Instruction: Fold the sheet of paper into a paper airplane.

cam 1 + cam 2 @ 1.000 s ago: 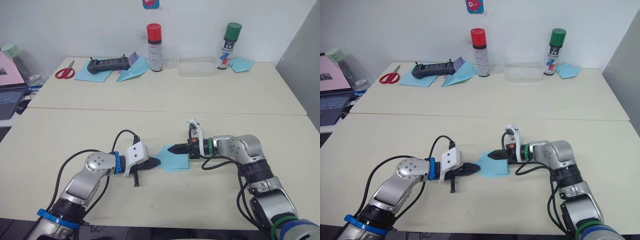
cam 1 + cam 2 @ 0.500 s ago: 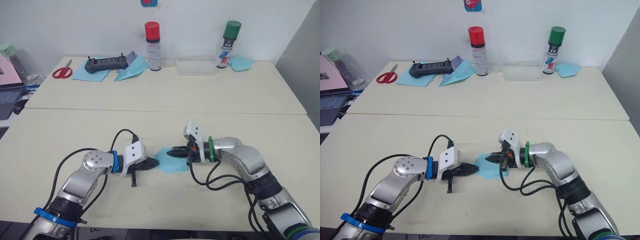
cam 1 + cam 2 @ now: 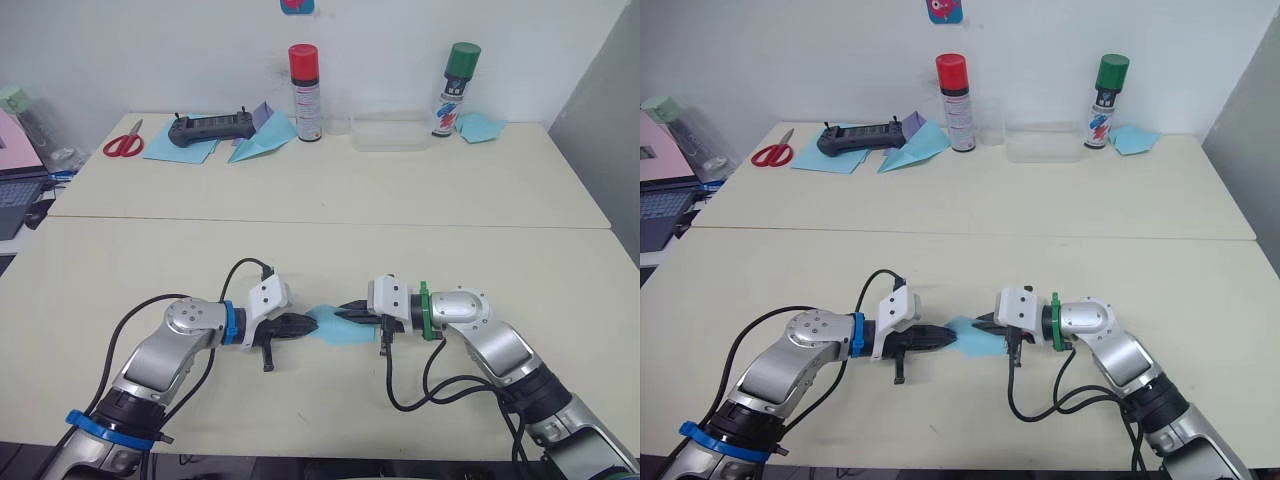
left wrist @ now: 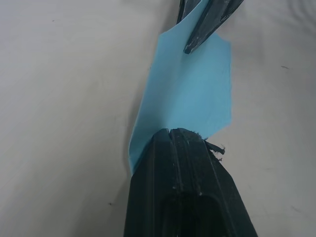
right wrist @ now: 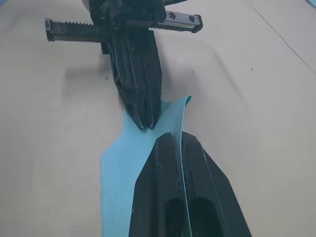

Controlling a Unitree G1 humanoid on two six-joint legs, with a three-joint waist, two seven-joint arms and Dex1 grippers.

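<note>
The sheet of paper is thin and light blue, and it sits bunched between my two grippers near the front middle of the table. My left gripper comes in from the left and is shut on the paper's left end. From the right, my right gripper is shut on the paper's upper right edge. In the left wrist view the paper curls up from the tabletop between both tips. The right wrist view shows a thin blue edge pinched between my right fingers.
Along the back of the far table stand a red-capped spray can, a green-capped spray can and a clear plastic box. A black controller, red scissors, a wider blue paper dart and a small blue paper lump lie there too.
My right gripper has turned and moved left toward the left gripper. The paper between them has gone from a flat sheet to a narrower, bunched shape.
</note>
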